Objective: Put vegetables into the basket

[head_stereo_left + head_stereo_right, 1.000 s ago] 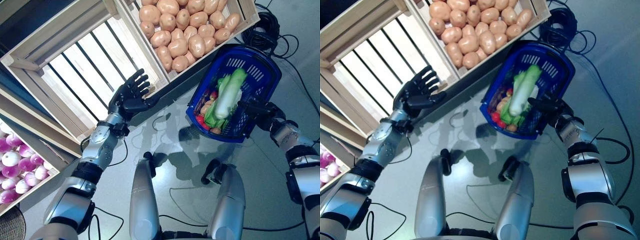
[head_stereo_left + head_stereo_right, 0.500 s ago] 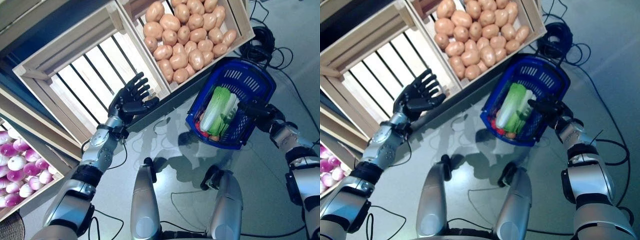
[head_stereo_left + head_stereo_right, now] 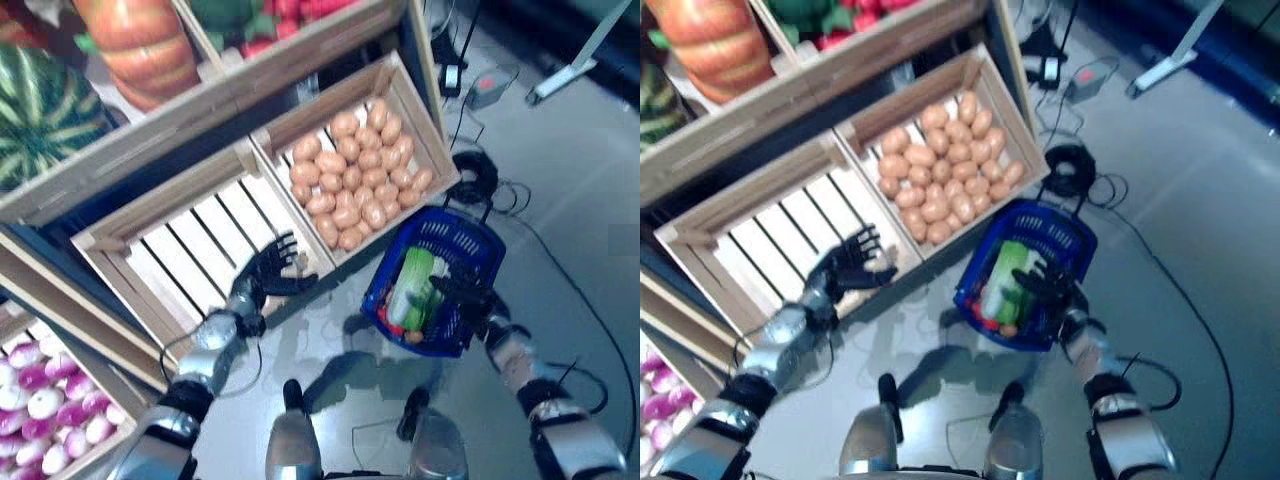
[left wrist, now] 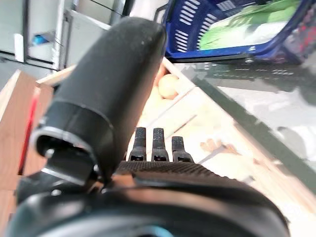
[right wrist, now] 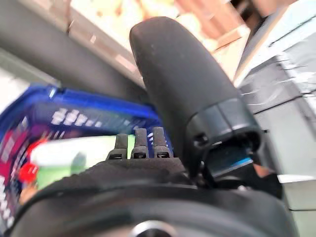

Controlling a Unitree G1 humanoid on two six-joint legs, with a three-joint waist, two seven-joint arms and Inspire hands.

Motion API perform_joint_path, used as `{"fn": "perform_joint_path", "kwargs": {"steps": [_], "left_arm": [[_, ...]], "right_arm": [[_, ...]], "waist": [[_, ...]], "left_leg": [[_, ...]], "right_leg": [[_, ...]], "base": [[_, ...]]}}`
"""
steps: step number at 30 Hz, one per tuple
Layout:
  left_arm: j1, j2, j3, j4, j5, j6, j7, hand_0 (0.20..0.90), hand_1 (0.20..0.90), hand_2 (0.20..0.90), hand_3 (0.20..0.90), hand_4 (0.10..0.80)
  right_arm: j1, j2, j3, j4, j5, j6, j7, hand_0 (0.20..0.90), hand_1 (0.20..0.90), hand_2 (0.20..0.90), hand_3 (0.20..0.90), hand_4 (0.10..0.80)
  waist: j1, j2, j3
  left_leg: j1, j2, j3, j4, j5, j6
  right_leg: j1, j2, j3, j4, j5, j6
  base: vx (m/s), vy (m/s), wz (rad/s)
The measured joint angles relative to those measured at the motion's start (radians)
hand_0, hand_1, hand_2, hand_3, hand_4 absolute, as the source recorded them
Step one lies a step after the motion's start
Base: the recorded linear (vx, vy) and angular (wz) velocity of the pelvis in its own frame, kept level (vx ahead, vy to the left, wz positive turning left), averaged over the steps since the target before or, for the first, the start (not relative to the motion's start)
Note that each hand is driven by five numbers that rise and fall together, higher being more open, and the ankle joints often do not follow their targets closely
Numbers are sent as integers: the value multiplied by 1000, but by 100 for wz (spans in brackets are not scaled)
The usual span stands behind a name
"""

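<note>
A blue plastic basket (image 3: 455, 228) stands on the grey floor, right of the crates. In it lie a pale green cabbage (image 3: 410, 290) and small red and orange vegetables (image 3: 385, 318). My right hand (image 3: 460, 293) reaches over the basket's near rim and is open, not holding it; in the right wrist view its fingers (image 5: 139, 145) look straight, with the basket (image 5: 44, 106) past them. My left hand (image 3: 270, 275) is open and holds nothing, fingers spread above the front edge of an empty wooden crate (image 3: 200, 250). Its fingers (image 4: 158, 143) point towards the crates.
A crate of potatoes (image 3: 355, 180) stands next to the empty one, just behind the basket. A lower crate of purple-white onions (image 3: 50, 420) sits at far left. The shelf above holds a pumpkin (image 3: 140, 45), a watermelon (image 3: 45, 110) and red and green produce.
The whole picture has shifted, so the camera has moved: the upper shelf now shows. The cabbage has settled deeper into the basket. Both hands have moved higher.
</note>
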Motion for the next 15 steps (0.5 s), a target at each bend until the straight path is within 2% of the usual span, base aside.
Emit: {"fn": "perform_joint_path", "kwargs": {"steps": [3,6,11,15], "left_arm": [[101,-60,6,74,92,-2,19,900,900,900,900,800],[186,-69,6,112,175,-14,34,900,900,900,900,800],[221,-76,9,163,252,-33,54,900,900,900,900,800],[245,-109,10,223,257,-46,75,900,900,900,900,800]], "right_arm": [[115,62,22,-37,-12,-44,-11,900,900,900,900,800],[213,113,78,-75,-60,-71,-10,900,900,900,900,800],[294,148,124,-82,-102,-67,-7,900,900,900,900,800],[354,157,130,-82,-120,-51,-5,900,900,900,900,800]], "waist": [[-4,-12,-94],[-5,-28,-152],[-7,-35,-172],[-14,-36,-220]], "left_leg": [[65,-20,17,-59,0,1],[108,-24,30,-94,0,1],[132,-27,34,-101,0,1],[134,-27,35,-101,1,1]], "right_leg": [[84,10,3,-114,37,23],[128,21,5,-167,48,33],[152,23,24,-181,55,35],[152,23,29,-181,55,35]], "base": [[111,-2,-3],[72,-22,-6],[46,-19,-2],[19,-6,-1]]}}
